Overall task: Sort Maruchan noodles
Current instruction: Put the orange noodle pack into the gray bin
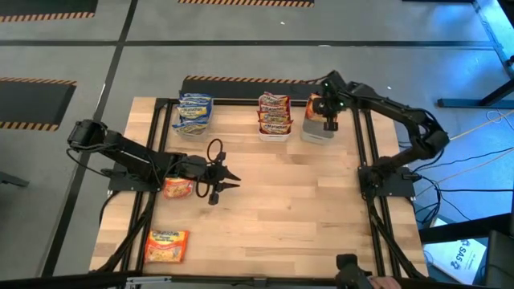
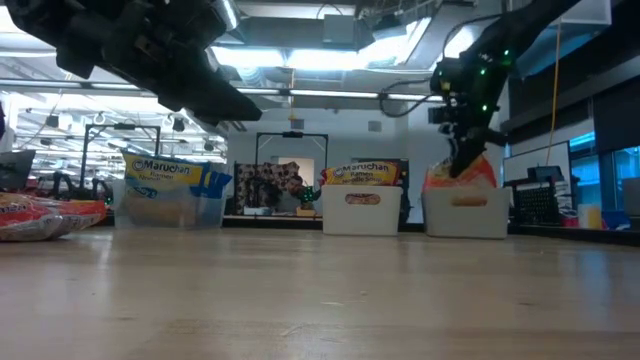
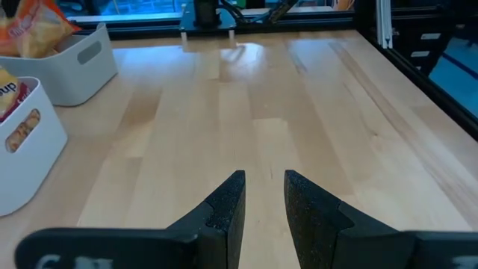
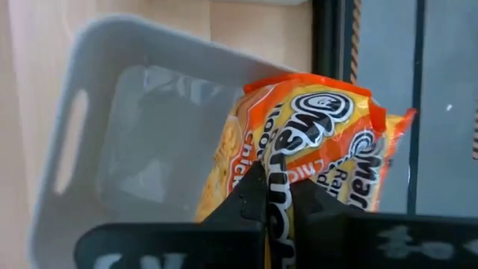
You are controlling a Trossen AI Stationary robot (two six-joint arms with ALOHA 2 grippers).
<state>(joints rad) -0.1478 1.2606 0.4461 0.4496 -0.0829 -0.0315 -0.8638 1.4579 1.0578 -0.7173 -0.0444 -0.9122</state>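
Right pincer point(image 4: 275, 196) clamped on an orange packet point(image 4: 314, 142), held over the right bin point(image 4: 82, 112); the right wrist view shows this grip. Left pincer point(image 1: 227, 181) raised over the tabletop point(image 1: 297, 209), fingers slightly apart, nothing between. 2 more orange packets point(image 1: 177, 188) point(image 1: 166, 245) near the left arm. Blue packets point(image 1: 193, 111) and red packets point(image 1: 274, 112) in separate bins.

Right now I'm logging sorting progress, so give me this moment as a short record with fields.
right gripper: above the right bin, shut on an orange packet
left gripper: over mid-table, empty, fingers slightly apart
left bin: blue-white packets
middle bin: red packets
unsorted: one orange packet beside the left arm, another near the front left corner
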